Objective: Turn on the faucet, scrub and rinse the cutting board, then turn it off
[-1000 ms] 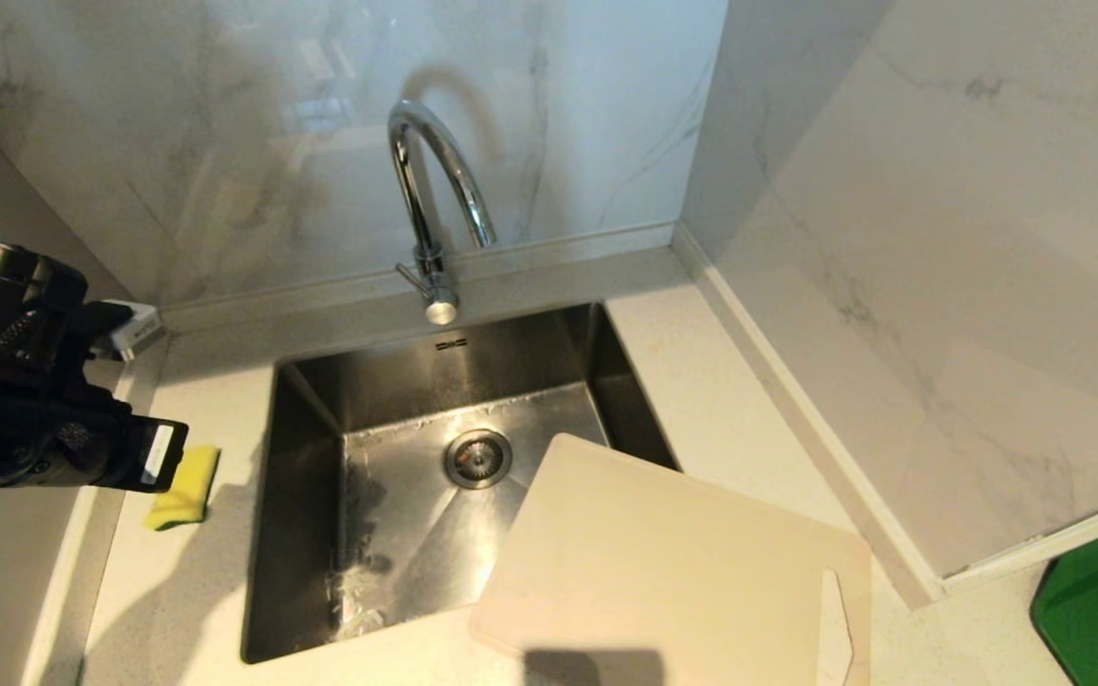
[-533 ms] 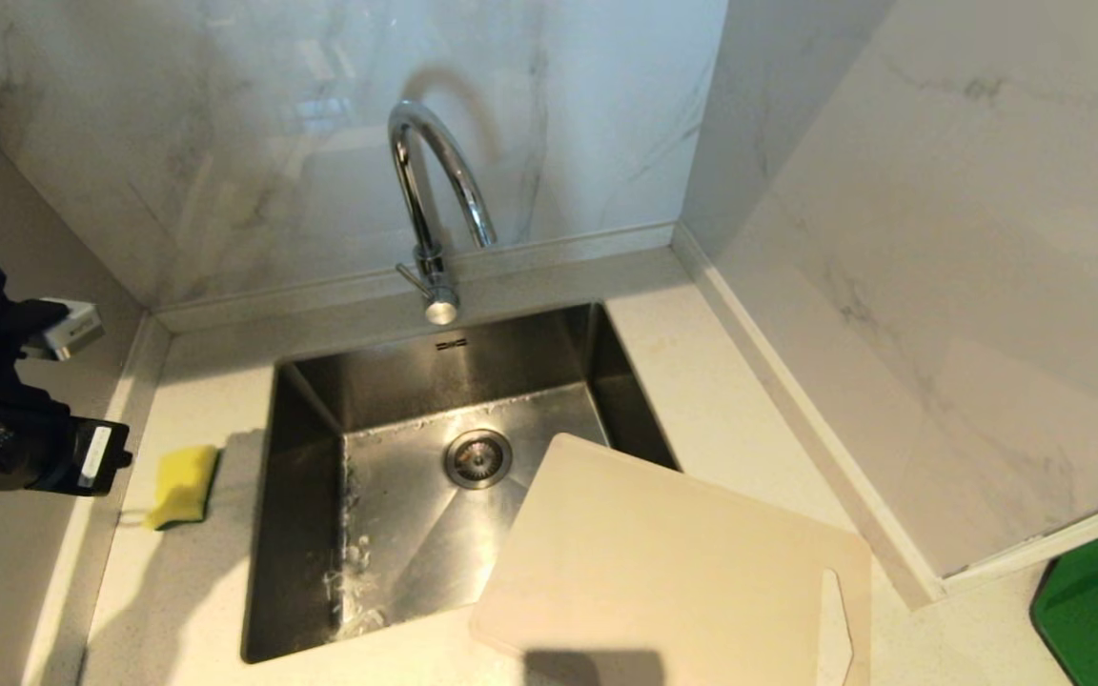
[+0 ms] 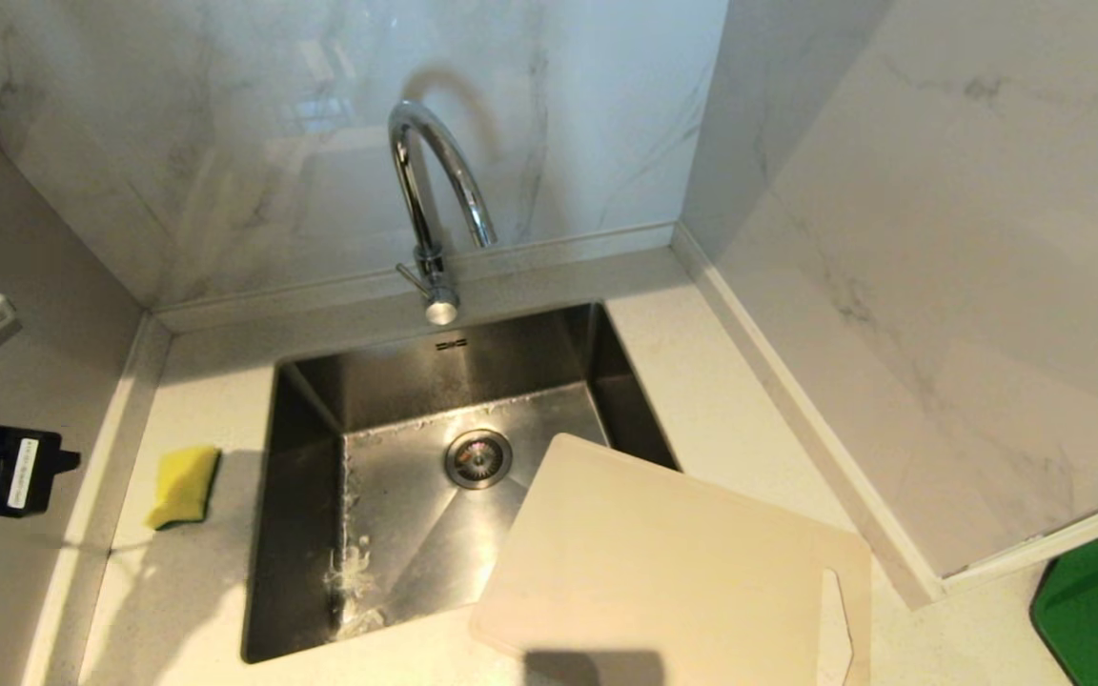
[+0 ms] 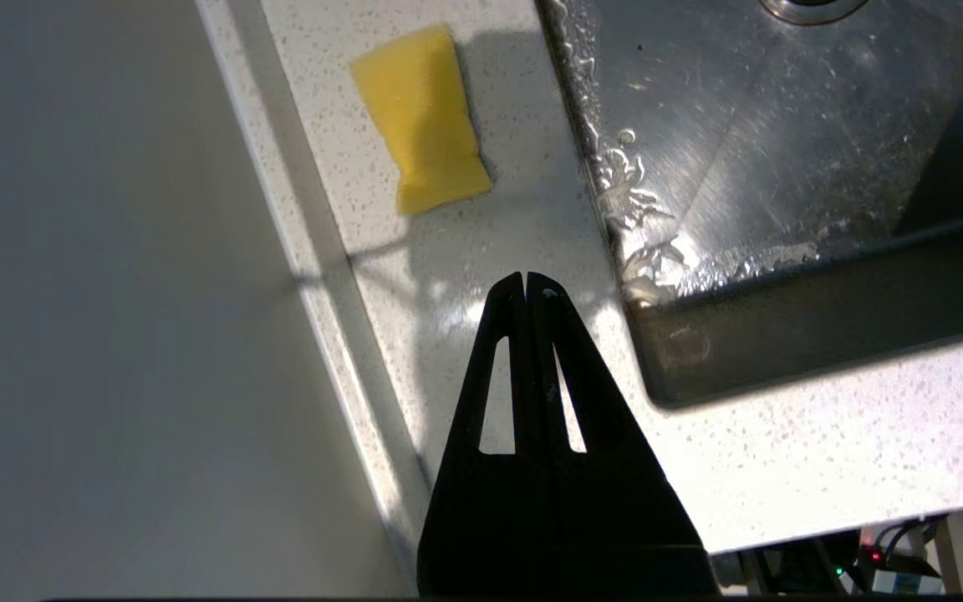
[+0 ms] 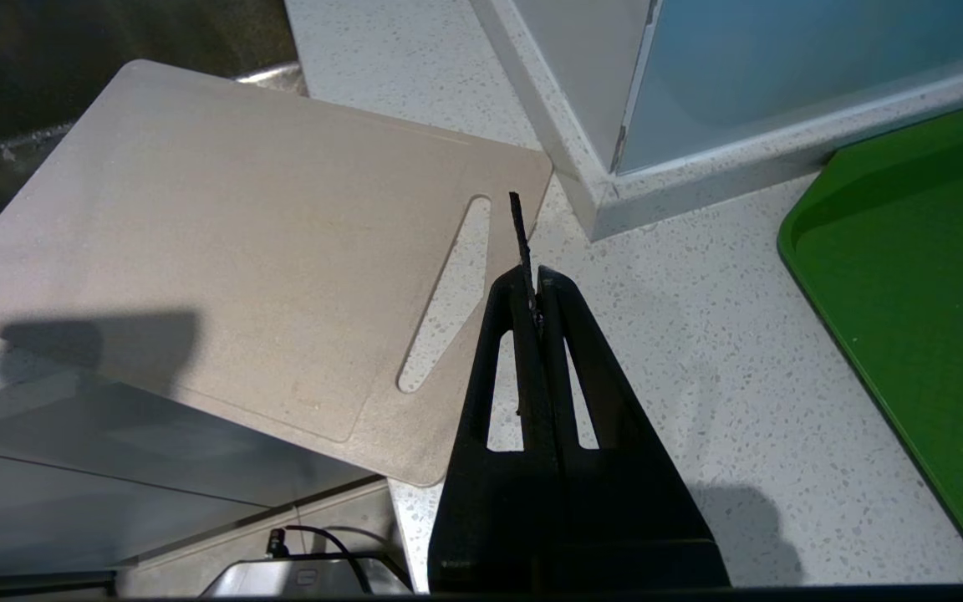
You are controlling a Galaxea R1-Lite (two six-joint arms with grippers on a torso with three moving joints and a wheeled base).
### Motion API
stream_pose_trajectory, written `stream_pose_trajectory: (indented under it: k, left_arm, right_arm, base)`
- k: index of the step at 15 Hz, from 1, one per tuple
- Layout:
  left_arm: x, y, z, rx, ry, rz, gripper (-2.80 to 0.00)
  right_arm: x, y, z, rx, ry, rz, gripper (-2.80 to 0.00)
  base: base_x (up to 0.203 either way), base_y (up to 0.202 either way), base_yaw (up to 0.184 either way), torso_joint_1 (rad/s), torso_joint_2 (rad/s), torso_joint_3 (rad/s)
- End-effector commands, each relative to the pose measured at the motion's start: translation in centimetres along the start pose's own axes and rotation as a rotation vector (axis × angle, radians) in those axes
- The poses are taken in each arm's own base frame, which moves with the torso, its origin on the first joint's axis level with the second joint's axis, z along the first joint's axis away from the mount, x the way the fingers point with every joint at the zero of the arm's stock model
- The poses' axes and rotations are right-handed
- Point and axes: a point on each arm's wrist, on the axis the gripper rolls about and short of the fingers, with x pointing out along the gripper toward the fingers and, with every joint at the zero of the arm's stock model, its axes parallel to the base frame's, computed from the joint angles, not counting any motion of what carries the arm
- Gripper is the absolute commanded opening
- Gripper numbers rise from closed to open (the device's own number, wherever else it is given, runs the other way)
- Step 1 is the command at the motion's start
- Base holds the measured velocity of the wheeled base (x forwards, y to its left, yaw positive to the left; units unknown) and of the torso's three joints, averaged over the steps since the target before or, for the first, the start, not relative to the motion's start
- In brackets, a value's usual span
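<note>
Left end effector [image 4: 526, 280] is hanging clenched and empty over the desk [image 4: 481, 251], with the sponge [image 3: 184, 487] at 9 o'clock of the sink [image 3: 263, 534]. Right end effector [image 5: 532, 284] is sitting clenched and empty by the board's slot. Board [image 3: 663, 562] is overhanging the sink's 4 o'clock corner. Faucet [image 3: 435, 191] is standing at 12 o'clock, no water running. Risks: a nudge is likely tipping the board into the sink; the wet rim could be making the sponge slip.

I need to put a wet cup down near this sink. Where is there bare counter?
Bare counter runs right of the sink, between its rim and the marble wall, behind the cutting board. A strip also lies left, between the sponge and the sink's front corner. Crowded: the front right, where the board overhangs the basin, and behind, around the faucet.
</note>
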Motion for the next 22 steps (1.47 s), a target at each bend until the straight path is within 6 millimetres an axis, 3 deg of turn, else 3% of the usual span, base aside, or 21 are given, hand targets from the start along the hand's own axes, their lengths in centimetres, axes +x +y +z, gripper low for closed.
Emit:
stream_pose_trajectory:
  k: [1,9,13,17,20,22]
  left_arm:
    - [-2.3,0.3,-1.1,-0.008,-0.05,0.005,-2.8]
    - [-4.1,1.3,-3.9,-0.063,-0.142,0.101,-2.8]
    - [-5.0,2.0,-6.3,-0.062,-0.15,0.027,-2.8]
    - [-5.9,1.9,-7.0,-0.063,-0.178,0.028,-2.8]
    - [-7.7,1.4,-10.0,-0.051,-0.243,0.005,-2.8]
    - [-8.9,0.8,-13.1,-0.036,-0.313,-0.003,-2.8]
  right_arm:
    - [0.0,0.0,0.0,0.0,-0.001,0.0,-2.8]
    - [0.0,0.0,0.0,0.0,-0.001,0.0,-2.8]
    - [0.0,0.0,0.0,0.0,-0.001,0.0,-2.8]
    - [0.0,0.0,0.0,0.0,-0.001,0.001,-2.8]
    - [0.0,0.0,0.0,0.0,-0.001,0.001,-2.8]
    - [0.0,0.0,0.0,0.0,-0.001,0.0,-2.8]
  base:
    - [0.0,0.0,0.0,0.0,0.0,0.0]
    - [0.0,0.0,0.0,0.0,0.0,0.0]
    - [0.0,0.0,0.0,0.0,0.0,0.0]
    - [0.0,0.0,0.0,0.0,0.0,0.0]
    - [0.0,0.0,0.0,0.0,0.0,0.0]
    - [0.0,0.0,0.0,0.0,0.0,0.0]
